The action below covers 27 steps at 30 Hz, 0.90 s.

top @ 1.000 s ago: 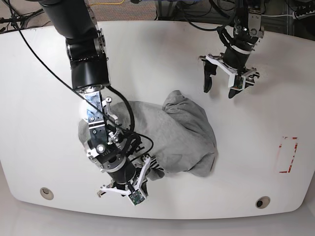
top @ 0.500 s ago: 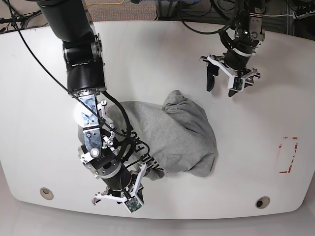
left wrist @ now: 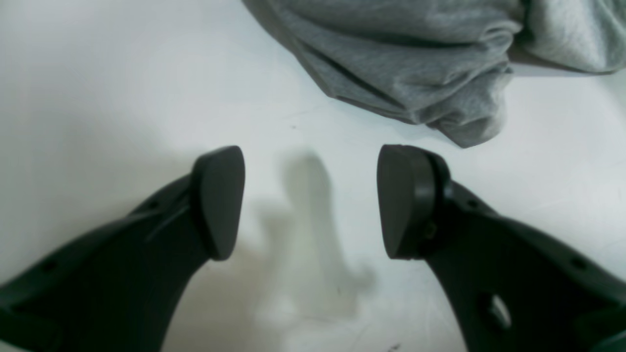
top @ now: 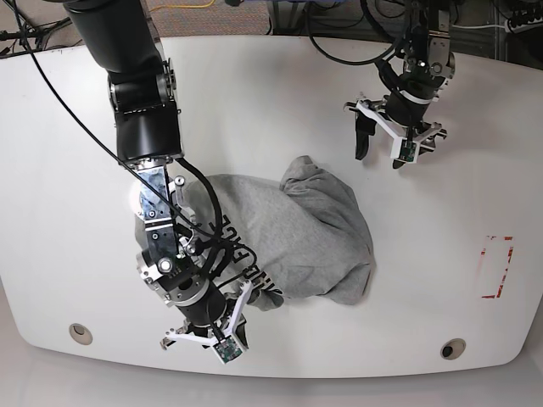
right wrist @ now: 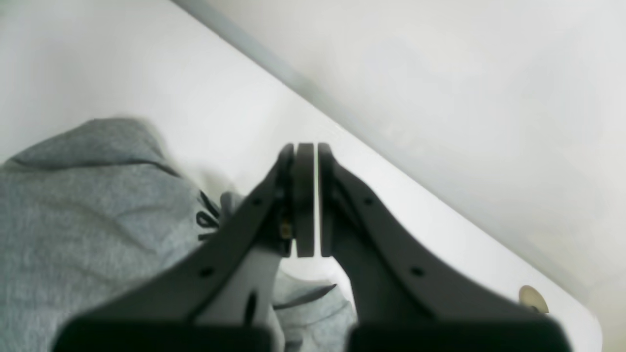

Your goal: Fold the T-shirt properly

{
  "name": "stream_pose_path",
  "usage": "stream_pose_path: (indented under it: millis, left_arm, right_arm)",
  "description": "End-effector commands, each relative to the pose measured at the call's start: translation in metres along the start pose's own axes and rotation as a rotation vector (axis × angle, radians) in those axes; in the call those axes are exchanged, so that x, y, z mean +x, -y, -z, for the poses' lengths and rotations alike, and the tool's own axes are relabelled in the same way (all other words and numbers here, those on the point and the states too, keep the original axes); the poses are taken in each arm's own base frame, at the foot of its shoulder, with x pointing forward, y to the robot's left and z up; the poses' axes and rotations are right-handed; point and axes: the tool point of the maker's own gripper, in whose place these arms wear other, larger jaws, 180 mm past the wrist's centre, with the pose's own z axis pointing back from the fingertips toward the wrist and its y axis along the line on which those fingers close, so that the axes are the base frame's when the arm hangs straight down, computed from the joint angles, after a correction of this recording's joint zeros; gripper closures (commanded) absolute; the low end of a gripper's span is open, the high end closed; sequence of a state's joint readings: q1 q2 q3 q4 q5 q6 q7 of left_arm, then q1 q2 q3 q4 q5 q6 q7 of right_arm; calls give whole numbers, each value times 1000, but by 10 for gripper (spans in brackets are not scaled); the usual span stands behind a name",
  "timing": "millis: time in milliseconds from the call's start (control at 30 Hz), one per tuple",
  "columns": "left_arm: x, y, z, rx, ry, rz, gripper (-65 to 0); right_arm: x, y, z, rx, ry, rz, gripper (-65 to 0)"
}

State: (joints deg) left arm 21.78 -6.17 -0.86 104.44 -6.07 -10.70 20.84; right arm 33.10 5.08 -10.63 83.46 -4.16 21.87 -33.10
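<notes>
The T-shirt (top: pixel 305 233) lies crumpled in a heap at the table's middle, with black lettering showing at its near-left edge. In the left wrist view its bunched folds (left wrist: pixel 415 63) fill the top. My left gripper (top: pixel 377 157) hangs open behind the heap at the right, its fingers (left wrist: pixel 220 200) spread over bare table a little short of the cloth. Just off the shirt's near-left corner, toward the table's front edge, my right gripper (top: pixel 199 339) is shut. Its pads (right wrist: pixel 305 195) meet with nothing visible between them, and the grey cloth (right wrist: pixel 73 220) lies behind them.
A red tape rectangle (top: pixel 496 267) marks the table at the right. Two round holes (top: pixel 81 332) (top: pixel 452 348) sit near the front edge (right wrist: pixel 391 161). Cables hang along the back edge behind both arms.
My right gripper has drawn toward the front edge, a little off the lettered corner. My left gripper has come down slightly. The shirt heap looks the same.
</notes>
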Motion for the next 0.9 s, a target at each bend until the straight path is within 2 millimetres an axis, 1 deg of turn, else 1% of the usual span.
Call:
stream_pose_path:
  millis: [0, 33, 167, 300, 367, 433, 700, 767, 867]
  left_arm:
    - [17, -3, -1, 6, 69, 0, -406]
    - [20, -3, -1, 8, 80, -1, -409]
    - [24, -5, 0, 12, 88, 1, -410]
    - [29, -5, 1, 12, 101, -1, -410]
    - [33, -5, 1, 14, 109, -2, -411]
    - [34, -4, 4, 7, 108, 4, -410]
    - [39, -6, 8, 8, 116, 3, -410]
    - [37, -7, 9, 11, 104, 13, -406]
    - [37, -7, 10, 10, 103, 12, -405]
  right_arm:
    - [30, 11, 2, -25, 88, 12, -30]
    - [29, 8, 5, -19, 86, 21, -48]
    - [24, 2, 5, -11, 82, 27, -91]
    - [15, -7, 2, 2, 71, 40, -102]
    - [8, -14, -1, 10, 61, 49, -93]
    - [8, -19, -10, 14, 72, 48, -77]
    - [-10, -37, -36, 20, 58, 55, -56]
    - [-15, -43, -51, 16, 65, 64, -31]
    - [-20, -47, -54, 21, 57, 67, -22]
